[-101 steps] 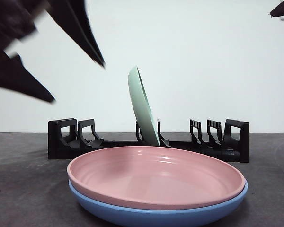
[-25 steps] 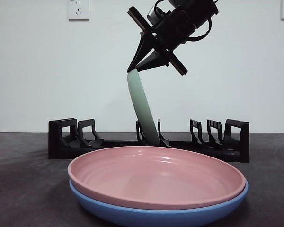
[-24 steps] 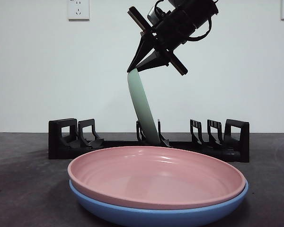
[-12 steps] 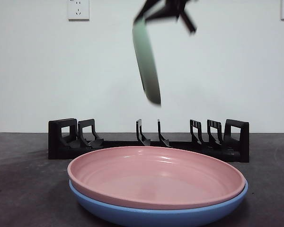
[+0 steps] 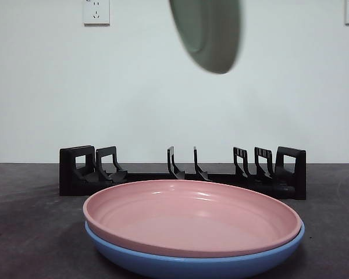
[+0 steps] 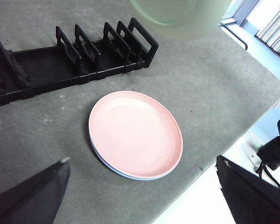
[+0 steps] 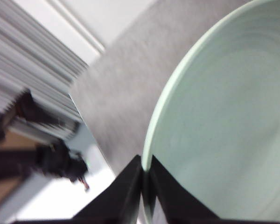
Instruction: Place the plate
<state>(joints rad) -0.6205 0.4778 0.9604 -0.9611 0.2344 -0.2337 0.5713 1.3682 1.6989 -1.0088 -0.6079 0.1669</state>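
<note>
Plate [image 5: 208, 32]: smooth, round, pale green, rim pinched by right hand [image 7: 144, 186].

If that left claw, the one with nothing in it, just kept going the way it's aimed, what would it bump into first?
Probably the pink plate: it lies between the open left gripper jaws in the wrist view, stacked on a blue plate. Depth is unclear, so it might meet the table nearby instead.
</note>
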